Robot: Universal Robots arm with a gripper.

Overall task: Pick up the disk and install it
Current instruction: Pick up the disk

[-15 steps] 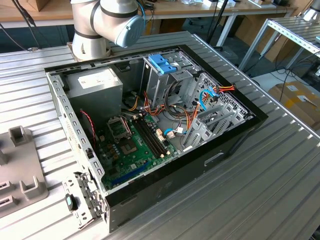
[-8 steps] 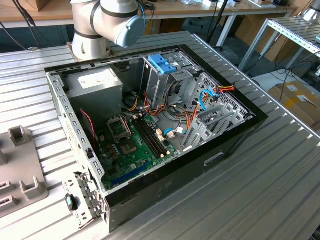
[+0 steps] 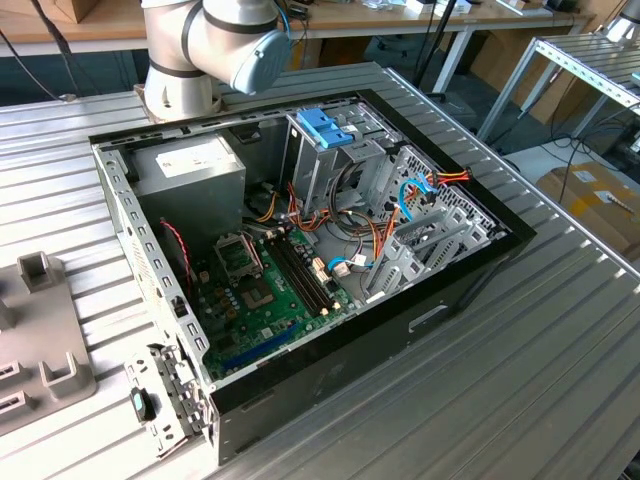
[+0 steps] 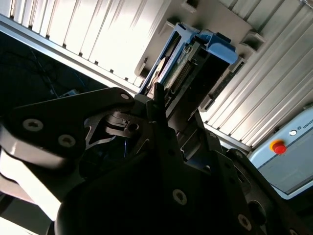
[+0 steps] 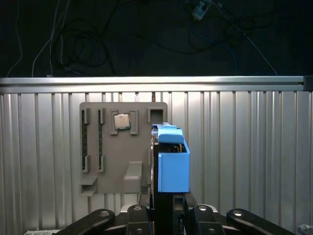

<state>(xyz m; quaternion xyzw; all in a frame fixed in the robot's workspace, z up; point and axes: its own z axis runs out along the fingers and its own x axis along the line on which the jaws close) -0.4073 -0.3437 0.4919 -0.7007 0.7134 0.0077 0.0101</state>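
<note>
The disk (image 5: 172,161) is a flat grey drive in a light-blue plastic carrier with an end tab. It stands on edge straight out from my gripper (image 5: 168,203), whose black fingers are shut on its near end. In the second wrist view the disk (image 4: 195,54) shows its connector edge and blue tab beyond the fingertips (image 4: 157,95). Beyond it lies the grey holder plate (image 5: 112,147) on the ribbed metal table. The open computer case (image 3: 300,250) lies on its side in the exterior view, with a tall metal drive cage (image 3: 325,150) topped by a blue bracket.
The holder plate (image 3: 40,340) lies at the exterior view's left, with slots and a small square chip (image 5: 121,121). The arm's base (image 3: 185,70) stands behind the case. Inside the case are a motherboard (image 3: 265,290), a power supply (image 3: 190,170) and loose cables. The table edge rail (image 5: 156,82) runs past the plate.
</note>
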